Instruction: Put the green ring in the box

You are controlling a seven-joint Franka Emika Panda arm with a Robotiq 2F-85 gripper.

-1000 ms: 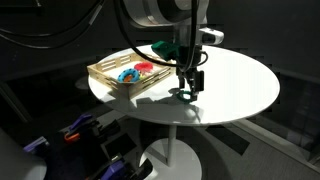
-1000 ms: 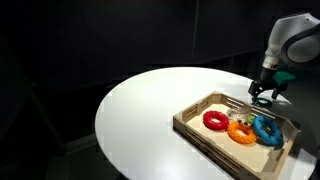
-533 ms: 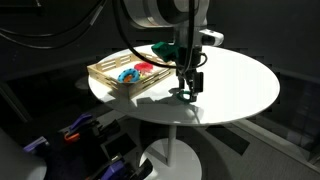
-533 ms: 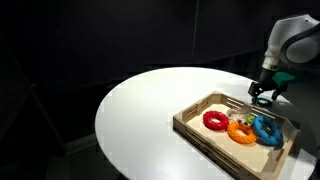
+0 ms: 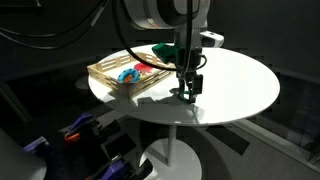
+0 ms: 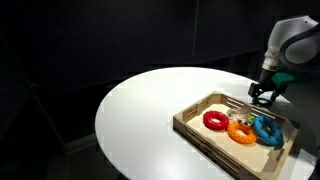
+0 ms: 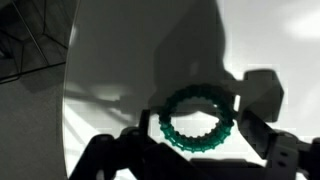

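My gripper is down at the white round table, fingers spread wide with one on each side of the green ring. The ring lies flat on the table, outside the wooden box and near it. In the wrist view the fingers sit very close to the ring's ribbed outer edge, but I cannot tell whether they are pressing on it.

My main worry is the grip itself. I am squeezing a round rim at only two spots, so if I am off centre the ring could squirt sideways or tip up on edge as I close or lift. I am also so low that my fingertips could scrape the table.

The carry has its own risk: if I lift too little, the ring could catch the box wall. Inside, the red ring, orange ring and blue ring fill much of the floor, so a careless drop could land the green one on top of them or leaning on the rim.
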